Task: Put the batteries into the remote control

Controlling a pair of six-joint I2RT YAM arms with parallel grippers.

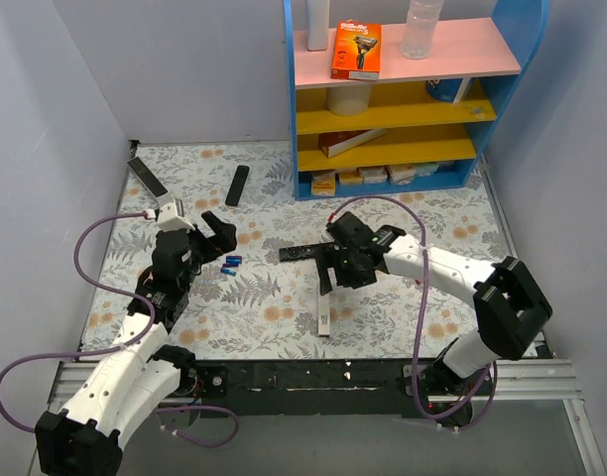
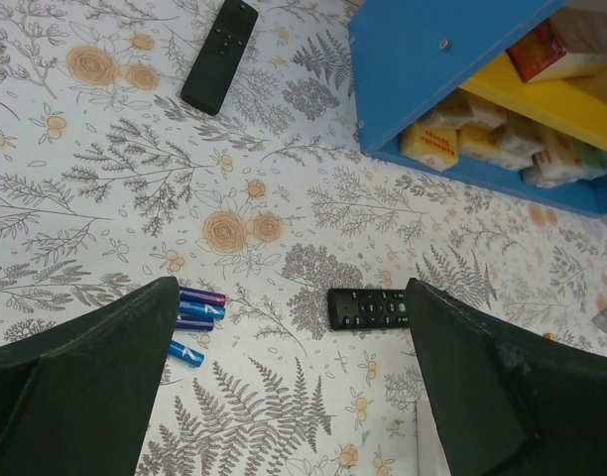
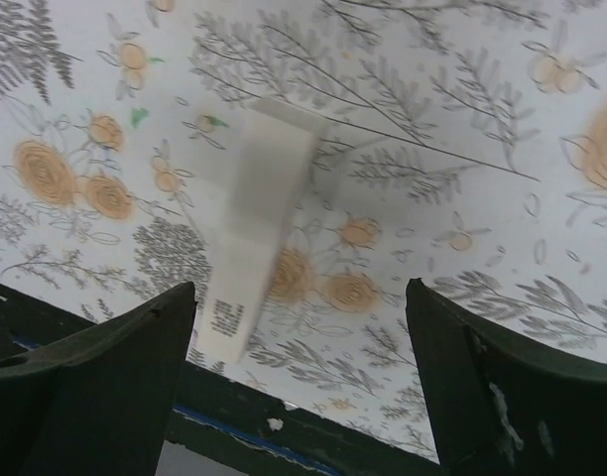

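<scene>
Found the white remote control (image 1: 325, 312) lying flat on the floral table cloth (image 1: 264, 317), near-centre, long axis running near to far, far end just beside a black remote (image 1: 302, 253). Blurred in the right wrist view, so cannot tell which face is up or whether the back cover is on.

Noted the right gripper (image 1: 341, 270) hanging over the far end of that white bar, jaws spread wide, gripping nothing. Noted the left gripper (image 1: 212, 238) left of centre, likewise spread wide and empty, pointed toward a small cluster of cells (image 1: 231, 265) on the cloth. Read those as blue to purple in the left wrist view. Could make out no red batteries in any view.

Judged the step in hand: getting hold of the white remote. To do it well:
- Come straight down.
- Set the fingers across the narrow width, not the length.
- Centre before closing.
- Close gently, so as not to skate the bar over the cloth or nudge the black remote.

Logged a blue shelf unit (image 1: 290, 119) at far right:
- Top board: orange razor box (image 1: 356, 50), clear bottle (image 1: 421, 28), white bottle (image 1: 317, 22).
- Next tier down: white roll (image 1: 348, 97).
- Bottom tier: small boxes (image 1: 368, 176) packed in a row.
</scene>
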